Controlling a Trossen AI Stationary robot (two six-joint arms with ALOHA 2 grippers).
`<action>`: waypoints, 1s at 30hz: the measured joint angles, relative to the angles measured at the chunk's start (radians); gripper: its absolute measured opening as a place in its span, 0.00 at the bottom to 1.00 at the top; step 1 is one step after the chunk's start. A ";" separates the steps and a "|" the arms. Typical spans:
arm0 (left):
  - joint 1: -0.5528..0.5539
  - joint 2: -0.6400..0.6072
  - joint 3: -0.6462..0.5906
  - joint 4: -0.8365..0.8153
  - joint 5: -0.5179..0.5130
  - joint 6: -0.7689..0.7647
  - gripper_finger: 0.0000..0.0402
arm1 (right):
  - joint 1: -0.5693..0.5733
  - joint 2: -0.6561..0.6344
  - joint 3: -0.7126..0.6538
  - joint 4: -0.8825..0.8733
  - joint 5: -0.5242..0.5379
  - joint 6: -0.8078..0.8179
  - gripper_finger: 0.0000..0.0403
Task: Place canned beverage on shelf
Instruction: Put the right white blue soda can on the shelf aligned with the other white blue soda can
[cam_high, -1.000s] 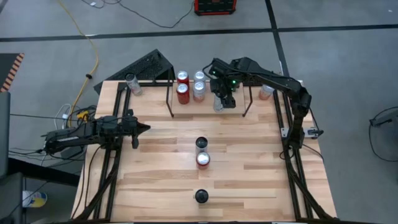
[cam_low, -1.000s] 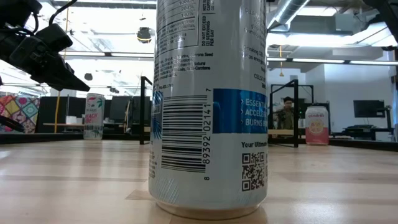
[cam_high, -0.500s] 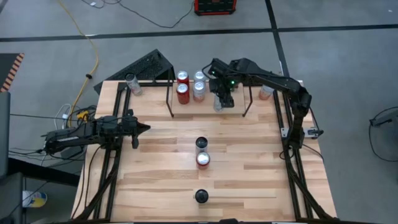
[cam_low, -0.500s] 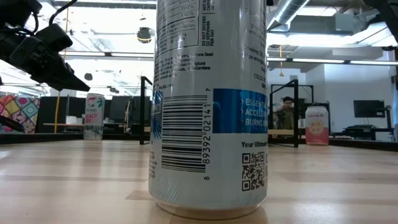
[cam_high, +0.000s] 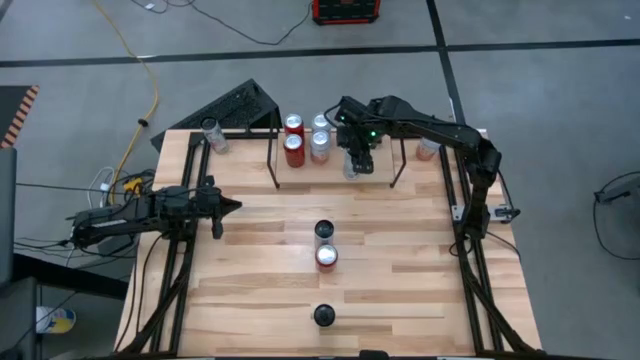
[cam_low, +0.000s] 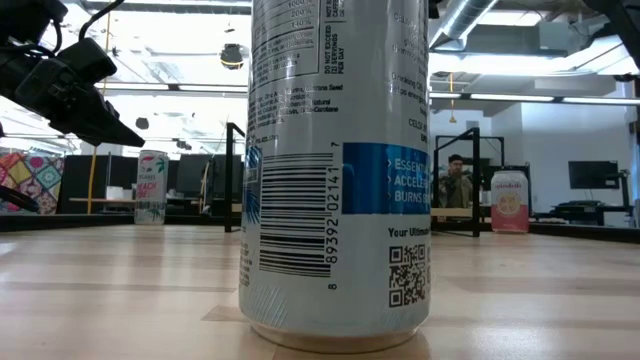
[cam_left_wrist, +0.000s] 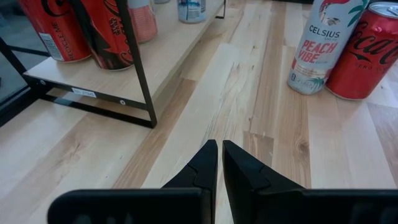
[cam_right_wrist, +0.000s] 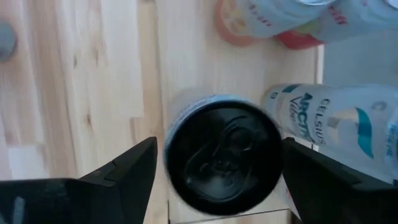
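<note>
The shelf (cam_high: 273, 160) is a black-rod rack at the table's far side. On it stand two red cans (cam_high: 293, 148) and two silver cans (cam_high: 320, 145). A black-topped can (cam_right_wrist: 224, 155) stands upright on the shelf to their right. My right gripper (cam_high: 355, 160) points down over it, open. Its fingers (cam_right_wrist: 127, 177) flank the can's top, and I cannot tell whether they touch it. My left gripper (cam_high: 232, 207) is shut near the table's left edge and holds nothing (cam_left_wrist: 220, 155).
Three cans stand in a line along the table's middle (cam_high: 324, 231), (cam_high: 327, 257), (cam_high: 323, 315). The nearest one fills the low view (cam_low: 335, 170). Single cans stand at the far left (cam_high: 210, 135) and far right (cam_high: 428, 148) corners. A keyboard (cam_high: 235, 105) lies beyond the far edge.
My right gripper has edged a little down and toward the table's left over the black-topped can on the shelf. The cans have not moved.
</note>
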 joint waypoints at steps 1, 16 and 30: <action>0.000 0.000 0.000 0.000 0.000 0.000 0.03 | 0.000 0.000 0.000 0.007 0.000 0.031 0.77; 0.000 0.000 0.000 0.000 0.000 0.000 0.03 | 0.000 0.000 0.000 0.013 0.017 0.226 0.55; 0.000 0.000 0.000 0.000 0.000 0.000 0.03 | 0.005 0.000 0.000 0.028 0.054 0.851 0.57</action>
